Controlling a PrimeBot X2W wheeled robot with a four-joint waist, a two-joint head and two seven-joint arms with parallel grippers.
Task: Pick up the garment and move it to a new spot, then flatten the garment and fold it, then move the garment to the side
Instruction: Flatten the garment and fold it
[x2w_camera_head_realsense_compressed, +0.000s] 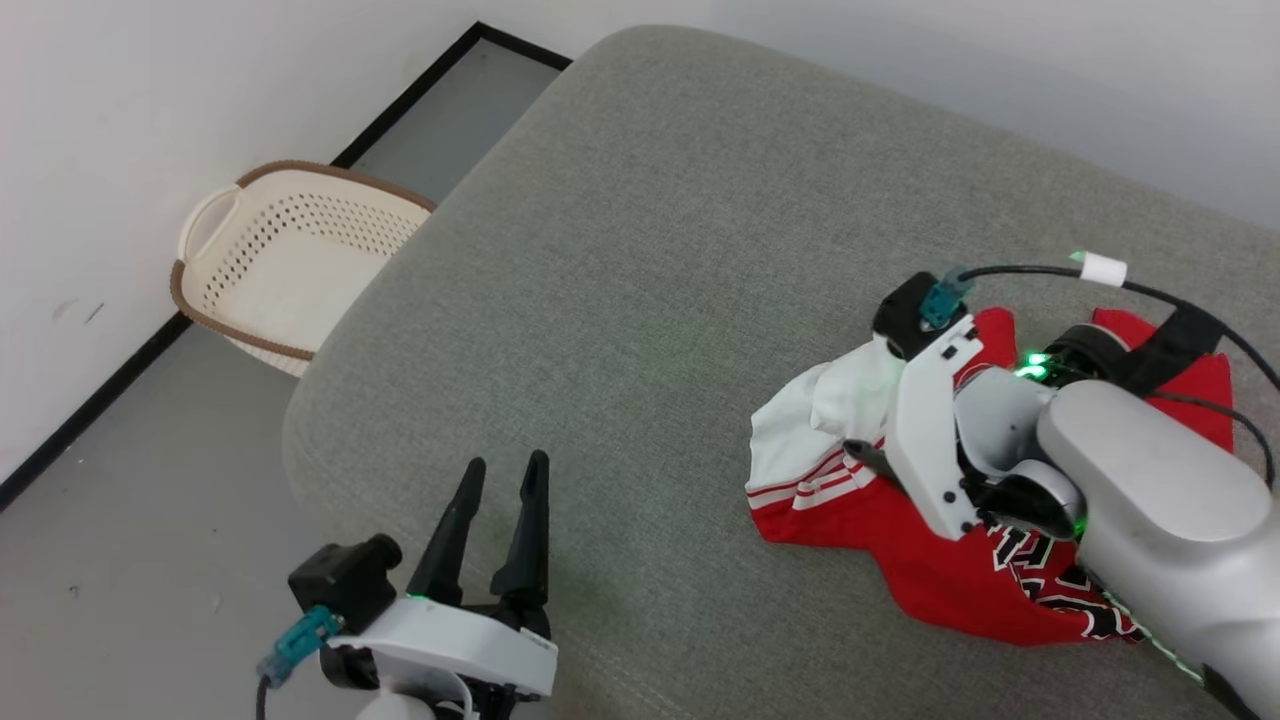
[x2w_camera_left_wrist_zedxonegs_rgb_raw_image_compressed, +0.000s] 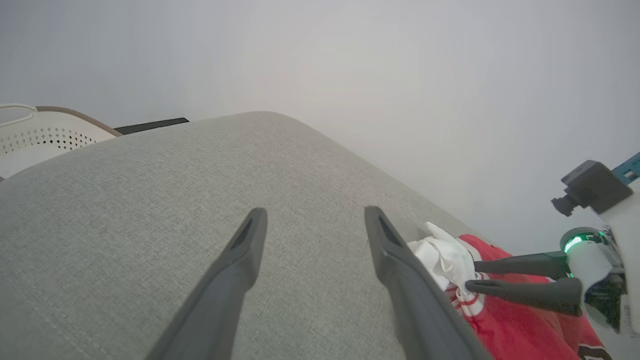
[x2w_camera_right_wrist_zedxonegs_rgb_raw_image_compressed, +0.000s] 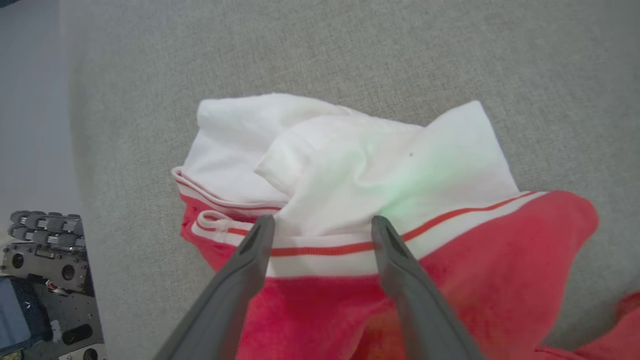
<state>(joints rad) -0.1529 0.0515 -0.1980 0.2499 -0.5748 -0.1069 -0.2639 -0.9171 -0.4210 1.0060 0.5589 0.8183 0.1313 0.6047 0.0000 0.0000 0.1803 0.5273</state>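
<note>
The right tool (x2w_camera_right_wrist_zedxonegs_rgb_raw_image_compressed: 322, 225), fingers apart above the crumpled red-and-white jersey shirt (x2w_camera_right_wrist_zedxonegs_rgb_raw_image_compressed: 350, 165), should clamp deep on the striped trim (x2w_camera_right_wrist_zedxonegs_rgb_raw_image_compressed: 320, 248); the left tool (x2w_camera_head_realsense_compressed: 505, 470) idles, likewise spread.

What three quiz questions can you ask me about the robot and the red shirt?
1. True or false: the right gripper is shut on the garment.
2. What stands on the floor beside the grey cushion? A. basket B. bucket C. chair
3. Fill in: the left gripper, over bare cushion, has its jaws ____.
Key: 1 false, its jaws are open; 2 A; 3 open.
</note>
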